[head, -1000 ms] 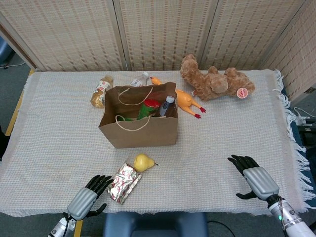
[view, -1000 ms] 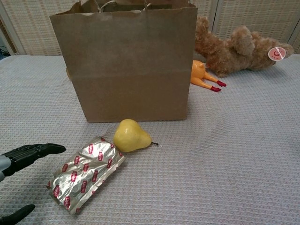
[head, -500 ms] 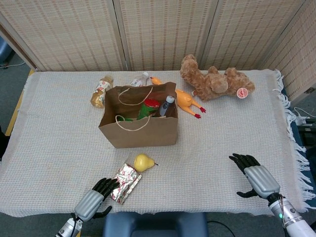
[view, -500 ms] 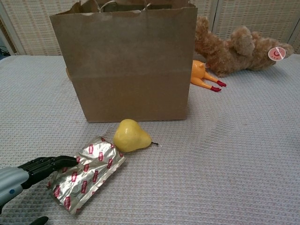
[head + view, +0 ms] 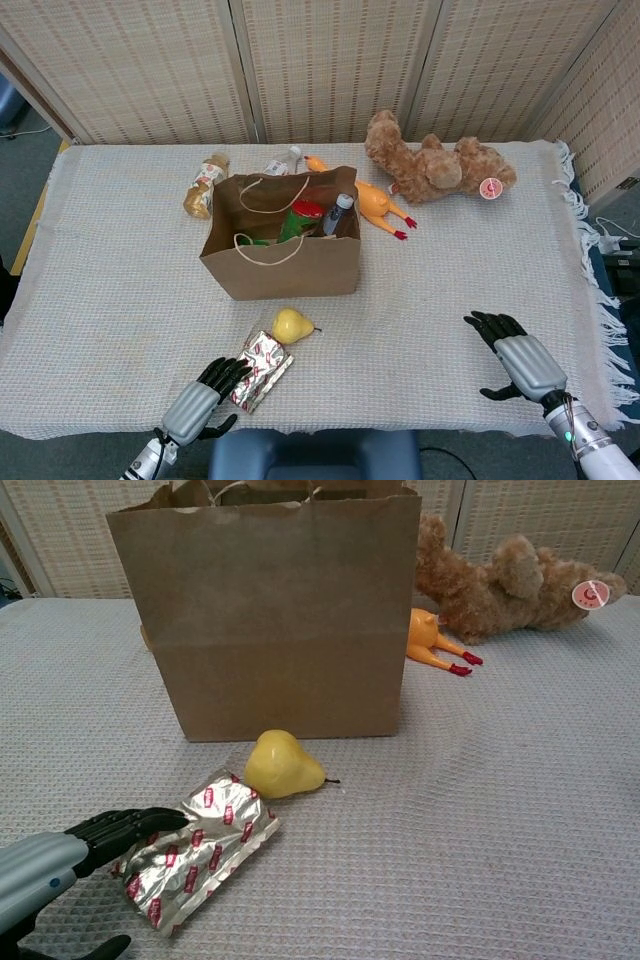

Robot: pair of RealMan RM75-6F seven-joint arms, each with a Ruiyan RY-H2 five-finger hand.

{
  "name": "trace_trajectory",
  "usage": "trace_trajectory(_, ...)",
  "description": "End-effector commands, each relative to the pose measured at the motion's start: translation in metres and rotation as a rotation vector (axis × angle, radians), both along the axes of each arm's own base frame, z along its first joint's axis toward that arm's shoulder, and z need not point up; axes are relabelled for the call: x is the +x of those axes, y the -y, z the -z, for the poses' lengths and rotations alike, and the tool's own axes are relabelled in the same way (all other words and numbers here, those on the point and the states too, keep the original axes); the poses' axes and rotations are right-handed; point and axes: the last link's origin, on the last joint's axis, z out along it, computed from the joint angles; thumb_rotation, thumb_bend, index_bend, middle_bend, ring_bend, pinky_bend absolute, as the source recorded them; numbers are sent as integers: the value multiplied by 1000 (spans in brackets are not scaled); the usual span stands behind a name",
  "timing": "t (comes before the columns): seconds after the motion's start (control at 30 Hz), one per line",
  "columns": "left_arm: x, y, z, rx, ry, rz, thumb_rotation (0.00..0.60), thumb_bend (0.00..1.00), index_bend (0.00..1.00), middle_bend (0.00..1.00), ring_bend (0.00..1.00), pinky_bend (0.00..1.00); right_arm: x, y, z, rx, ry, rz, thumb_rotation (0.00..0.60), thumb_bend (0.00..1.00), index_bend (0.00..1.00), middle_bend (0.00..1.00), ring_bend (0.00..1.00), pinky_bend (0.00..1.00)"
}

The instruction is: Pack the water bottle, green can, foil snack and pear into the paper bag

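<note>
- The foil snack lies flat on the table, just in front of the paper bag, touching the pear.
- The left hand is open, fingertips on the snack's edge; nothing is held.
- The right hand is open and empty.
- The snack should be pinched by its sides, not squashed.

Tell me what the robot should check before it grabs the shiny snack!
1. Left hand reaches the foil snack: ok, fingertips lie on its near end.
2. Snack actually gripped: not ok, fingers rest on it, none closed around it.
3. Pear clear of the snack: cannot tell, it sits right at the snack's far end and may roll.
4. Paper bag upright with open mouth: ok.
5. Room inside the bag: cannot tell, items already fill part of it.
6. Right hand out of the way: ok, open at the table's far right.
</note>
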Motion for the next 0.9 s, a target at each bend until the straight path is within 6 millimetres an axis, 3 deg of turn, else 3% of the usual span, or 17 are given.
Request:
trace_trajectory(0.03, 1, -2, 2, 2, 5, -1, 600, 386, 0, 0, 0, 37, 0, 0, 0, -1, 0, 1, 600, 22, 0, 0, 0, 0)
trace_trajectory(0.67, 6, -21, 17, -11, -55, -7, 600, 399, 0, 0, 0, 68, 0, 1, 0, 1, 4, 5, 600, 22, 0, 0, 0, 0)
trace_trajectory(0.8, 8, -24, 18, 11, -41, -13, 600, 434, 11, 16, 5, 162, 0, 1, 0, 3, 4, 4, 600, 22, 0, 0, 0, 0)
trace_trajectory(0.9, 9, -27, 17, 47, -33, -19, 600, 465, 114, 147, 92, 276, 0, 1, 0, 4, 3, 4, 600, 22, 0, 0, 0, 0)
